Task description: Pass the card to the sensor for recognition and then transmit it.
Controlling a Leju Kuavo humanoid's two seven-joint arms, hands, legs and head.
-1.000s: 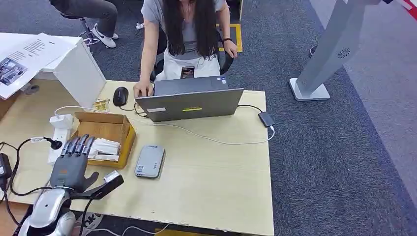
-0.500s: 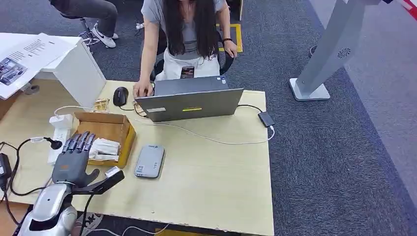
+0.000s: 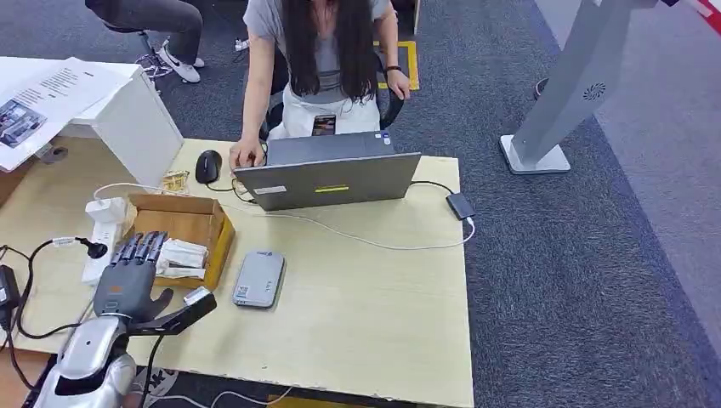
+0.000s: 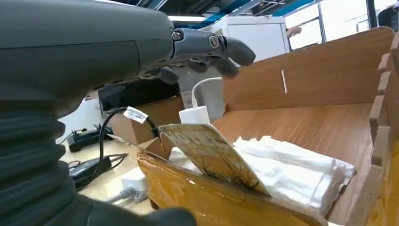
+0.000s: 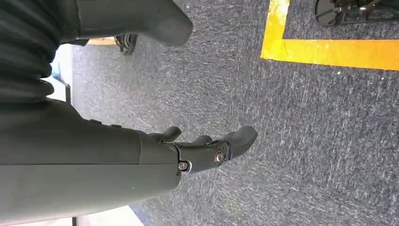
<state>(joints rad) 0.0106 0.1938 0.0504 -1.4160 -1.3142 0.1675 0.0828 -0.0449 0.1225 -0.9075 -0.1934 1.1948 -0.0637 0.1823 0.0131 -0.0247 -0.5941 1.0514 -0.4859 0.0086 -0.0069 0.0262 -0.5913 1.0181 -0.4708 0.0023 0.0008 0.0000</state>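
At the near left corner of the pale wooden desk (image 3: 366,297), the robot's left hand (image 3: 127,280) hovers with fingers spread and empty over the near edge of a cardboard box (image 3: 191,223) of white packets (image 3: 181,257). A grey card reader (image 3: 258,278) lies just beside the box; a person sits at a laptop (image 3: 327,180) beyond. From the left wrist, the packets (image 4: 291,165) lie behind a patterned card leaning on the box's near wall (image 4: 211,155). From the right wrist, the right hand (image 5: 207,150) hangs open over dark carpet (image 5: 320,132).
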